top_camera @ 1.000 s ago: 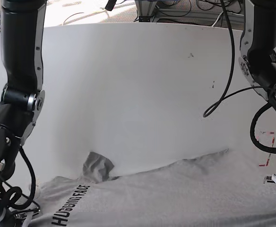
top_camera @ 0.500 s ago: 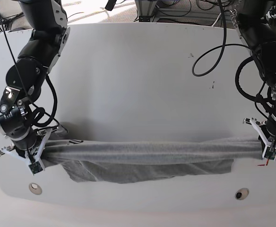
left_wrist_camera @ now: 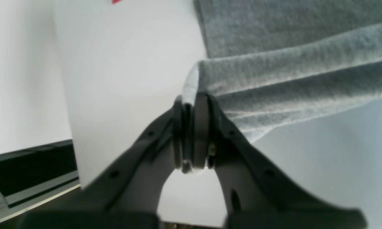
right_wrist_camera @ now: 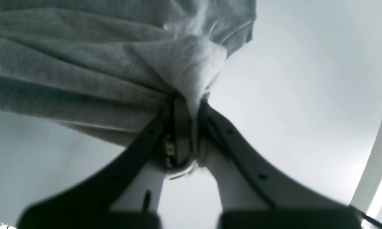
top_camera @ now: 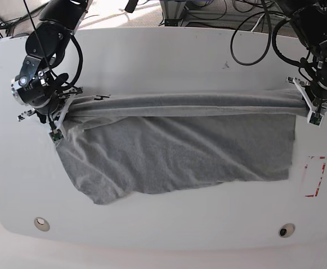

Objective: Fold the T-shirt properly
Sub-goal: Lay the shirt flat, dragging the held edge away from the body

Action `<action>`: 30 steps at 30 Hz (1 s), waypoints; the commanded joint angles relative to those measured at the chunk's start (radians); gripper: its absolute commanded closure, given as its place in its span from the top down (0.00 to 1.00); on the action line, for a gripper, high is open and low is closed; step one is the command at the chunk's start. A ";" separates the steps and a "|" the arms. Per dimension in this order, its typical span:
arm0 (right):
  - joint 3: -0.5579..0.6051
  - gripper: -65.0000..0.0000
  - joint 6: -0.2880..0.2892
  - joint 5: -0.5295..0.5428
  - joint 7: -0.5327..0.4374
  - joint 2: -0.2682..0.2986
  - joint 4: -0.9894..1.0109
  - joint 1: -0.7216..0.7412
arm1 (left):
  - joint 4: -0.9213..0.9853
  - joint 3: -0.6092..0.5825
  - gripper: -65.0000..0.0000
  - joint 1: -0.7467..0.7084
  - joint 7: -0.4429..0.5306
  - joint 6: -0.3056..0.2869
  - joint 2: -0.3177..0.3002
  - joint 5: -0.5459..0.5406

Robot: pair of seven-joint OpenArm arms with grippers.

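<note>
The grey T-shirt (top_camera: 174, 151) is stretched across the white table, its upper edge bunched into a taut roll between both arms, the rest draped flat toward the front. My left gripper (top_camera: 311, 107) on the right of the base view is shut on the shirt's right end; in the left wrist view its fingers (left_wrist_camera: 201, 127) pinch a fold of the T-shirt (left_wrist_camera: 289, 86). My right gripper (top_camera: 56, 126) on the base view's left is shut on the other end; the right wrist view shows the gripper (right_wrist_camera: 186, 125) clamping gathered T-shirt (right_wrist_camera: 83, 76) fabric.
A red outlined mark (top_camera: 314, 176) sits on the table (top_camera: 169, 56) at the right, beside the shirt's edge. Two round holes (top_camera: 40, 223) (top_camera: 286, 230) lie near the front edge. Cables (top_camera: 253, 22) hang behind the table.
Both arms have carried the shirt's gripped edge from the front of the table toward the back, spreading the cloth out flat below the roll.
</note>
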State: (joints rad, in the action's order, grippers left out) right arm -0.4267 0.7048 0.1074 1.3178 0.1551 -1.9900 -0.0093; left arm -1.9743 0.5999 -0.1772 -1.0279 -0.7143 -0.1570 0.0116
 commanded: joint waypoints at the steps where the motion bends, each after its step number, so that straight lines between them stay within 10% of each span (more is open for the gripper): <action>1: -0.010 0.00 -0.007 -0.041 0.003 -0.002 -0.018 -0.034 | -0.010 0.010 0.00 -0.020 -0.007 0.016 -0.013 0.038; 30: -0.008 0.00 -0.007 -0.044 -0.110 0.024 0.100 -0.117 | 0.200 -0.056 0.00 -0.012 0.088 0.016 -0.069 0.041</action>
State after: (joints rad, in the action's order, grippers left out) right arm -0.4248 0.7048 0.0856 1.2079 0.1604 -1.8717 -0.1387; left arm -1.7569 0.5449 -0.1978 -0.9417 -0.7151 -0.2054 0.0273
